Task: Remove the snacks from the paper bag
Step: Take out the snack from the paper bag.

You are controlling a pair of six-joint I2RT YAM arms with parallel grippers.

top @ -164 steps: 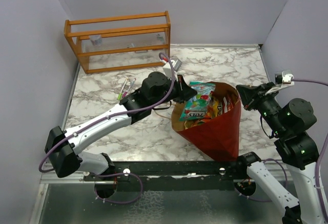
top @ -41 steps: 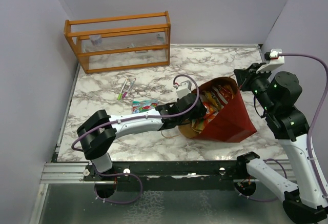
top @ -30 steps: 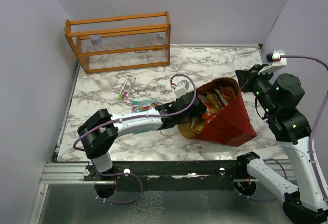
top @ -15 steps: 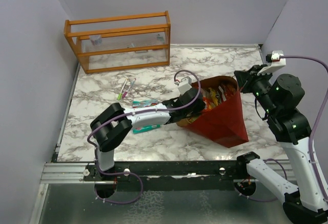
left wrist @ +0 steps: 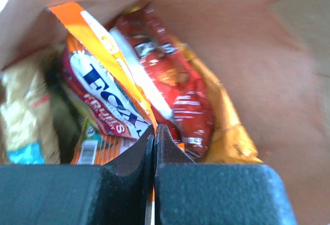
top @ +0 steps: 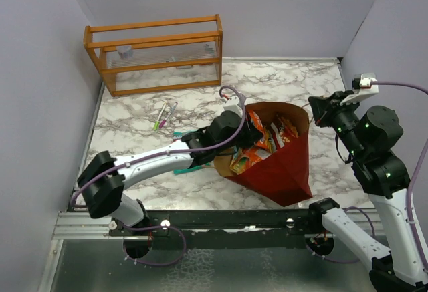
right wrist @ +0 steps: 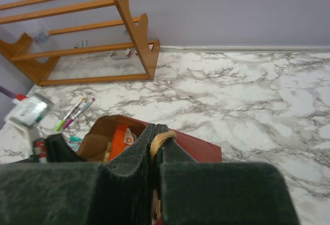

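1. We see a dark red paper bag [top: 284,168] on the marble table [top: 281,81]. Its brown-lined mouth opens up and to the left, and its pointed end is toward the near edge.
2. Orange, red and gold snacks [top: 257,153] crowd the mouth.
3. The left gripper [top: 254,133] reaches into the mouth from the left. We cannot see its fingertips here.
4. The right gripper [top: 318,109] holds the bag's string handle.
5. A teal packet [top: 179,133] lies on the table, partly under the left arm.
6. Two pens [top: 164,114], pink and green, lie side by side near an orange wooden rack [top: 157,53] at the far left corner.
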